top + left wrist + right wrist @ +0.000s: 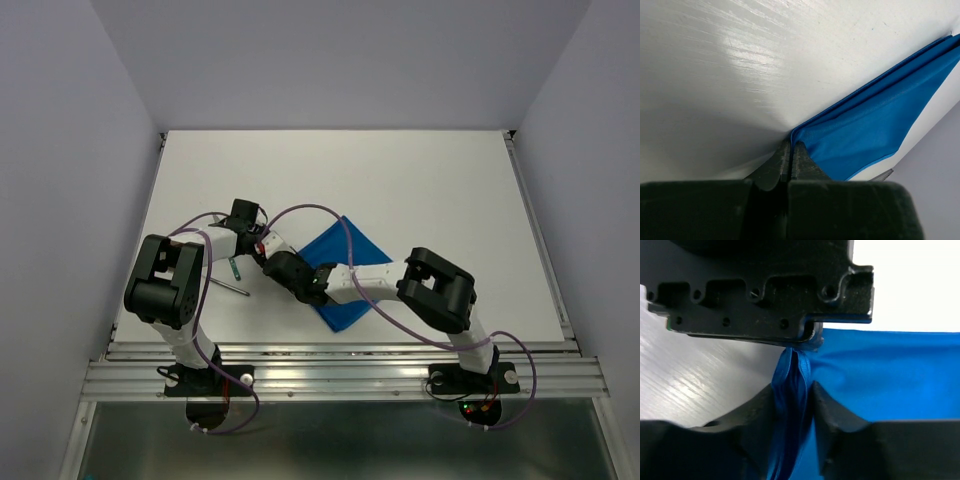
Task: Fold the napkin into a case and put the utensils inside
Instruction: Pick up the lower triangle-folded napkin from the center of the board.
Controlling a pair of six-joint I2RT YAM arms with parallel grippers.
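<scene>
The bright blue napkin [345, 262] lies folded in layers mid-table, its left corner hidden under the grippers. My right gripper [292, 274] [793, 390] is shut on a bunched fold of the napkin [890, 375] at that corner. My left gripper [272, 257] [791, 146] meets it from the left, jaws shut at the napkin's corner edge [875, 115], which runs up into its tips. The utensils lie left of the napkin: a teal-handled one [235, 268] and a slim grey metal one [234, 288]. No finished case shows.
The white table [420, 180] extends behind and to the right of the napkin. Purple cables [300, 212] loop over both arms. The left gripper's black body [765, 290] fills the top of the right wrist view.
</scene>
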